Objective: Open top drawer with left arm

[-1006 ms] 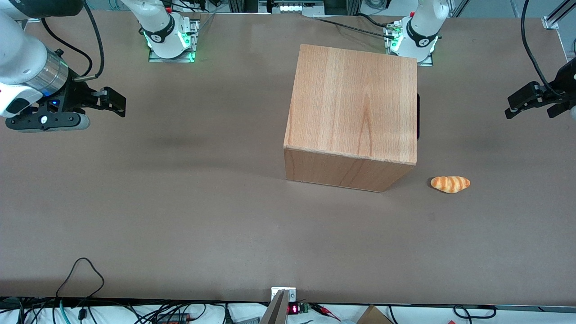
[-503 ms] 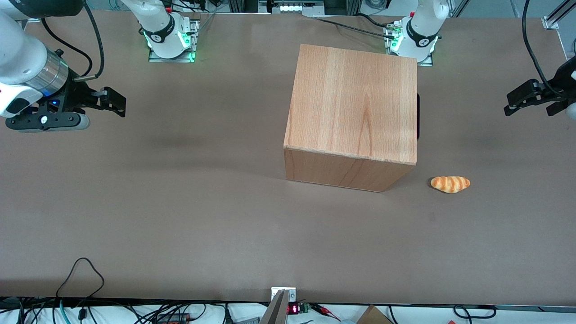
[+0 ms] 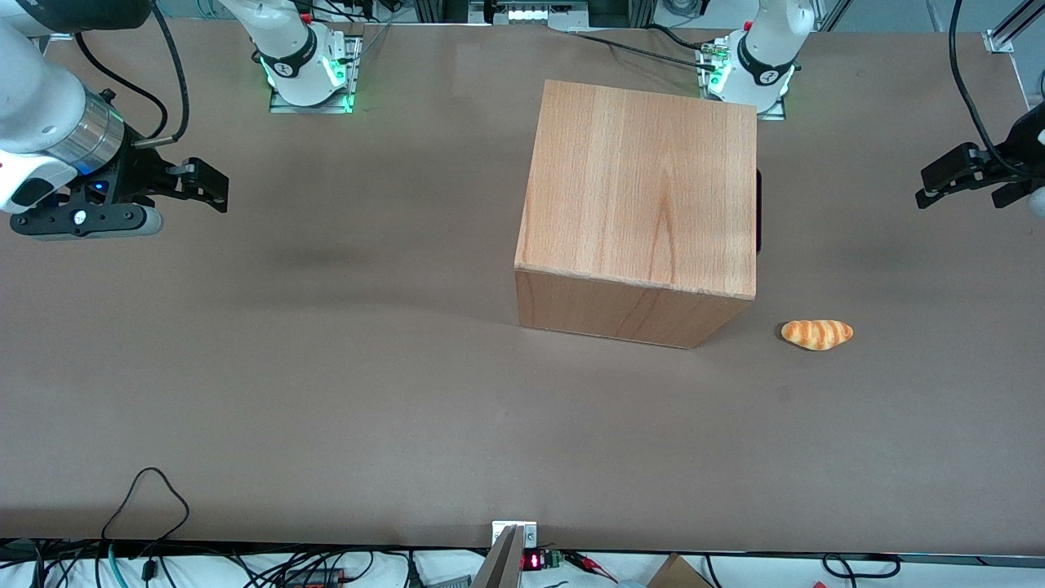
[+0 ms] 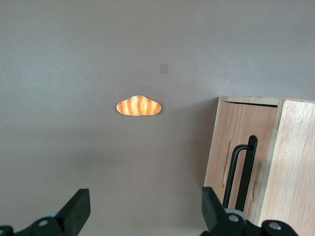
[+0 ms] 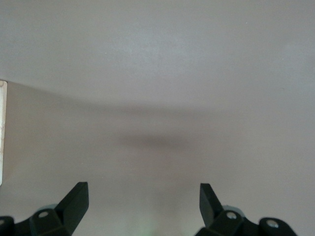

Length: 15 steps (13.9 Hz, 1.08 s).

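1. The left arm's gripper (image 3: 927, 189) hangs above the counter (image 3: 326, 392) at the working arm's end, well apart from the cabinet (image 3: 645, 184). Its jaws are spread wide and hold nothing. The whole approach is not yet made, so a wrong line of travel could bring a finger (image 4: 78, 210) against the cabinet's edge instead of the handle.

2. The top drawer (image 4: 235, 147) is in the cabinet face that looks toward the working arm. It appears shut, and its black bar handle (image 4: 242, 169) stands out from the front panel. In the front view only a thin dark strip of the handle shows, so the height is hard to judge; coming too low or too high, the jaws may close on air or scrape the panel.

3. The bar is slim. A shallow grip could slip off during the pull.

4. The cabinet stands free on the counter. If the drawer runs stiffly, I think the whole cabinet may slide with the pull and the drawer not open.

5. The croissant (image 3: 816, 334) lies near the cabinet's corner, nearer to the front camera. A low sweep could knock it.
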Tool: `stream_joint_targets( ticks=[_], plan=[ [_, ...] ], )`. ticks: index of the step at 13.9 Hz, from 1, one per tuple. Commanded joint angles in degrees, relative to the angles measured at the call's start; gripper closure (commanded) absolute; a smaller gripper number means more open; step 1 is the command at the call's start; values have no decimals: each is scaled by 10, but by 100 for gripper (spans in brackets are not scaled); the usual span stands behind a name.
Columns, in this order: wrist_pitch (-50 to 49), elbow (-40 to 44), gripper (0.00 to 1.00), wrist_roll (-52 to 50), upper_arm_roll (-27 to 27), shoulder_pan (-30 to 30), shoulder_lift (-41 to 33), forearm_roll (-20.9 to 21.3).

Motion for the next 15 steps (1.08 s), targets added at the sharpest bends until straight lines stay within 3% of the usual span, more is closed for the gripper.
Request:
stream_joint_targets(
  ticks=[1,4,15],
  plan=[
    [-13,9,0,13,1,2,6,-10],
    [-14,-2,0,18,0,2,9,-12],
    [68,-138,0,25,-8,2,9,-139]
  ],
)
